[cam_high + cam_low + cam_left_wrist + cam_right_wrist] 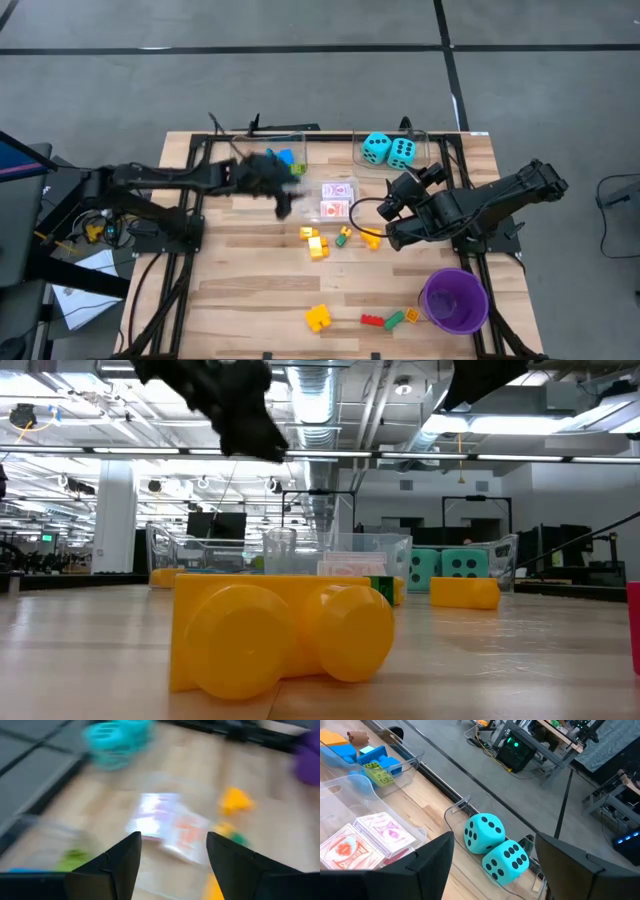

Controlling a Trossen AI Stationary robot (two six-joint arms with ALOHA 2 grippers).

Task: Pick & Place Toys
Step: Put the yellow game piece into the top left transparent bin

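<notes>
My left gripper point(284, 200) hovers open and blurred above the table, between a clear bin of blue and green bricks point(285, 158) and the red-and-white card packs point(338, 198). Its wrist view shows the card packs point(167, 822) beyond its empty fingers. My right gripper point(386, 208) stands open and empty in the air just right of the card packs and near the two turquoise dice point(388, 150), which lie in a clear bin at the far edge point(495, 847). Loose yellow point(315, 242), green point(343, 237) and orange point(372, 240) bricks rest on the table.
A purple cup point(455, 298) stands at the near right. Near the front edge lie a yellow brick point(318, 317), which looms large in the low view point(280, 635), plus red point(372, 320), green point(393, 320) and orange point(411, 315) bricks. Bare wood lies at the near left.
</notes>
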